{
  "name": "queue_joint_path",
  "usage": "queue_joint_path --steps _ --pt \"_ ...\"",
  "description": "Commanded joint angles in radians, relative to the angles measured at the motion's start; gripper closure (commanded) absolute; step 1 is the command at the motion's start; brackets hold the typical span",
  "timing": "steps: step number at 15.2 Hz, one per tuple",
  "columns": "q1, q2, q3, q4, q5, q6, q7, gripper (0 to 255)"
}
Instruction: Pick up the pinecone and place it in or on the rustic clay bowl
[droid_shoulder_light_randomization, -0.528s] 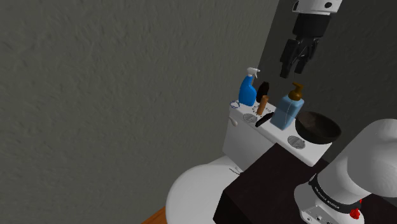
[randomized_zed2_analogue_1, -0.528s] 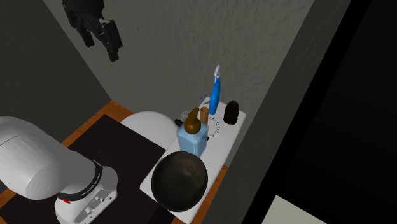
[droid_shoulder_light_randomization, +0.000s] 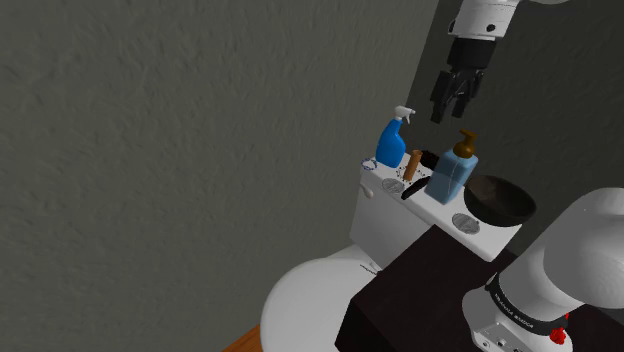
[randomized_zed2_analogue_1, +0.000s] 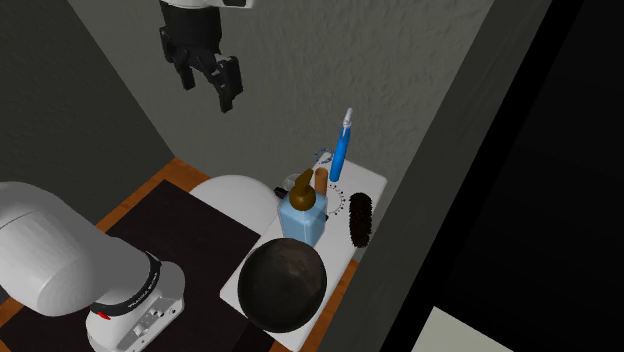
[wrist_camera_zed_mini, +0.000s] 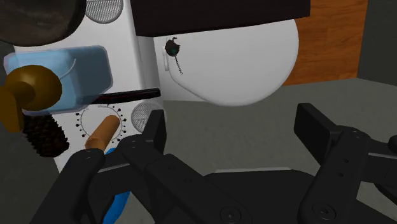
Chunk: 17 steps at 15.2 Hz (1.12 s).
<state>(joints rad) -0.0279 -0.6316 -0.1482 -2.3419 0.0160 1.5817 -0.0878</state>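
Spread gripper (droid_shoulder_light_randomization: 452, 100) hanging empty, high over the toilet tank; the pinecone (randomized_zed2_analogue_1: 361, 218) well below it.

Nearest the stand, the dark bowl (droid_shoulder_light_randomization: 500, 200) sits at the near end of the tank lid (randomized_zed2_analogue_1: 368, 182); beside it stands a blue soap dispenser (droid_shoulder_light_randomization: 455, 170); just past that the dark, bristly pinecone lies along the lid's wall-side edge, near a brown cylinder (droid_shoulder_light_randomization: 412, 165); a blue spray bottle (droid_shoulder_light_randomization: 392, 140) stands at the lid's far end; in the wrist view the pinecone lies outside the parted fingers (wrist_camera_zed_mini: 151, 130), untouched.
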Motion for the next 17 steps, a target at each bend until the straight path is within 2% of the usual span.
queue_joint_path --steps 1,9,17 --pt "-0.011 0.053 -0.037 0.011 -0.017 0.038 -0.041 0" --pt "-0.039 0.301 -0.166 0.101 -0.03 0.172 -0.193 0" --pt "-0.073 0.598 -0.268 0.269 0.04 0.259 -0.362 0"
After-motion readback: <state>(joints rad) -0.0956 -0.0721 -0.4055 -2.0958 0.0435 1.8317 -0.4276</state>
